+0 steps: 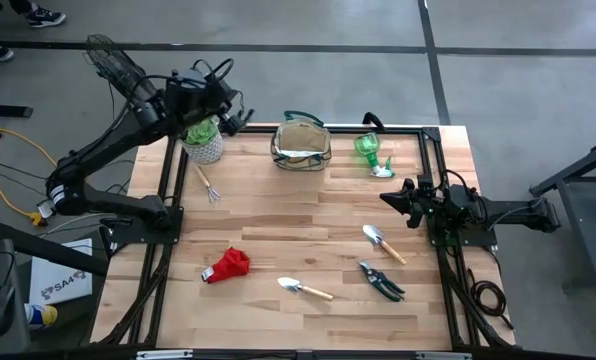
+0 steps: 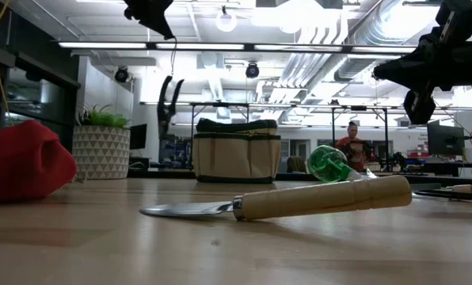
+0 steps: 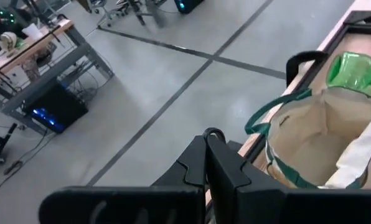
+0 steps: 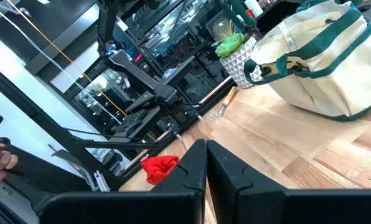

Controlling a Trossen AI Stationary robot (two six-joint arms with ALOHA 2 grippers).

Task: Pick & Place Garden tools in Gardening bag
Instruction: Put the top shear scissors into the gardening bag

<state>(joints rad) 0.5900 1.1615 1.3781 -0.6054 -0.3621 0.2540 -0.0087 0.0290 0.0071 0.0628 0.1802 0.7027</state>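
My right gripper [image 1: 386, 197] and left gripper [image 1: 246, 118] are both clenched; the right holds nothing, and the left holds a dark tool by its thin cord loop. The nearest trowel [image 1: 383, 243] lies flat on the table [image 1: 278, 210], well apart from the gardening bag [image 1: 301, 143]. It looks stiff and light, so I would take it by the wooden handle.

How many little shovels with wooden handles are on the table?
2. One trowel lies near the table's front edge, between the red cloth and the pruning shears. The other trowel lies on the right side, just behind the shears. None looks hidden.
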